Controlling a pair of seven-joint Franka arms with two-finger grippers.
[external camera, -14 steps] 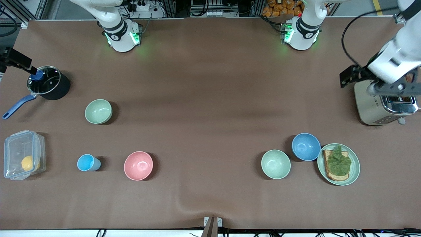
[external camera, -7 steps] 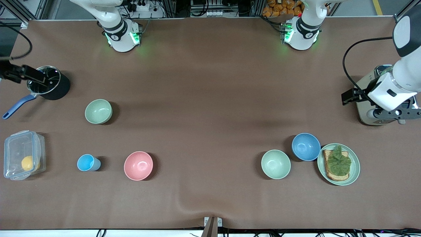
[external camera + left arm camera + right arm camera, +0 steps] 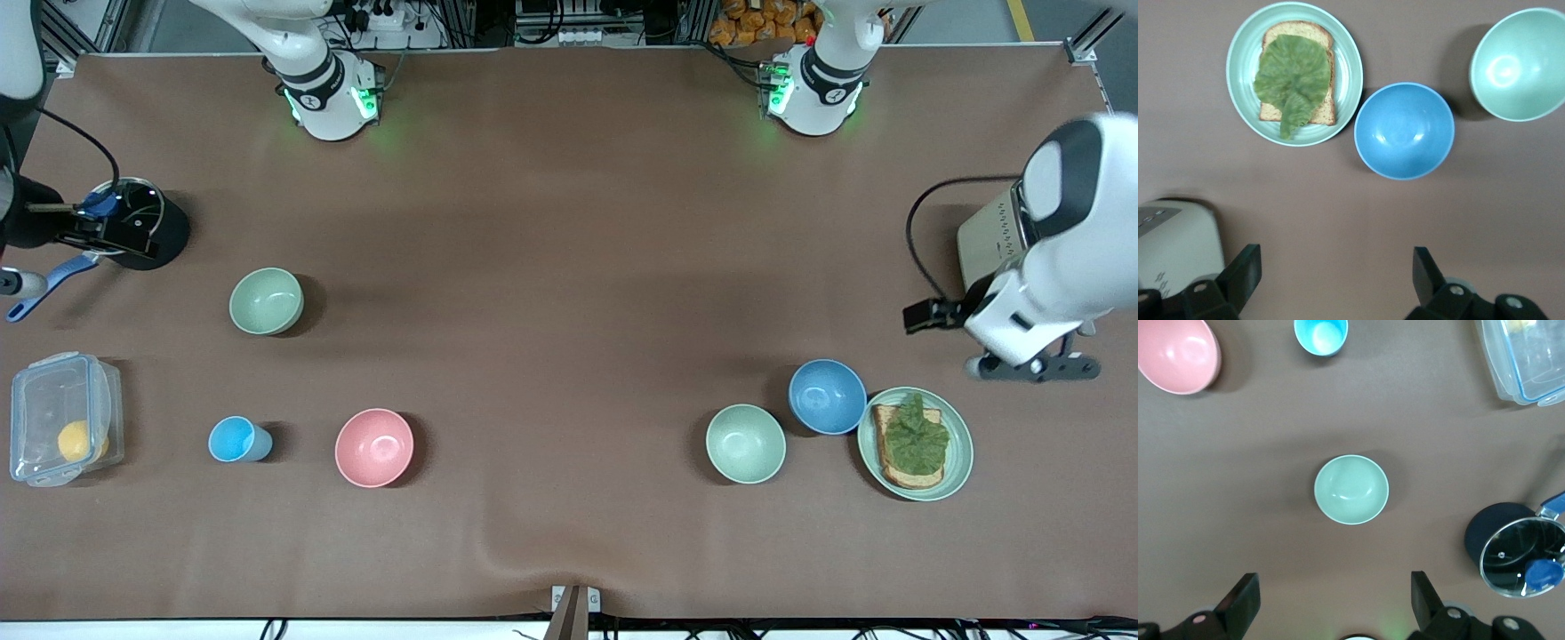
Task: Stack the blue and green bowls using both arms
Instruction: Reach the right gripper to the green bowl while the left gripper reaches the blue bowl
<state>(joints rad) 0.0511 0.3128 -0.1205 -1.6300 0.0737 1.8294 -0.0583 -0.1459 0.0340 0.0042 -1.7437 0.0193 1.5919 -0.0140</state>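
The blue bowl (image 3: 827, 396) stands upright beside the toast plate, toward the left arm's end; it also shows in the left wrist view (image 3: 1405, 130). The sage green bowl (image 3: 266, 300) stands upright toward the right arm's end, near the pot; it also shows in the right wrist view (image 3: 1351, 489). My left gripper (image 3: 1031, 367) is open and empty in the air over bare table between the toaster and the plate; its own view shows it (image 3: 1335, 277) apart from the blue bowl. My right gripper (image 3: 1331, 600) is open and empty, up in the air beside the pot, apart from the green bowl.
A paler mint bowl (image 3: 745, 443) sits next to the blue bowl. A green plate (image 3: 960, 453) holds toast with lettuce. The toaster (image 3: 987, 240) stands by the left arm. A pink bowl (image 3: 374, 447), light-blue cup (image 3: 238, 439), lidded container (image 3: 62, 418) and black pot (image 3: 151, 236) sit toward the right arm's end.
The left arm has swung from over the toaster toward the front camera, closer to the plate and blue bowl. The right arm's hand has shifted beside the pot. The bowls have not moved.
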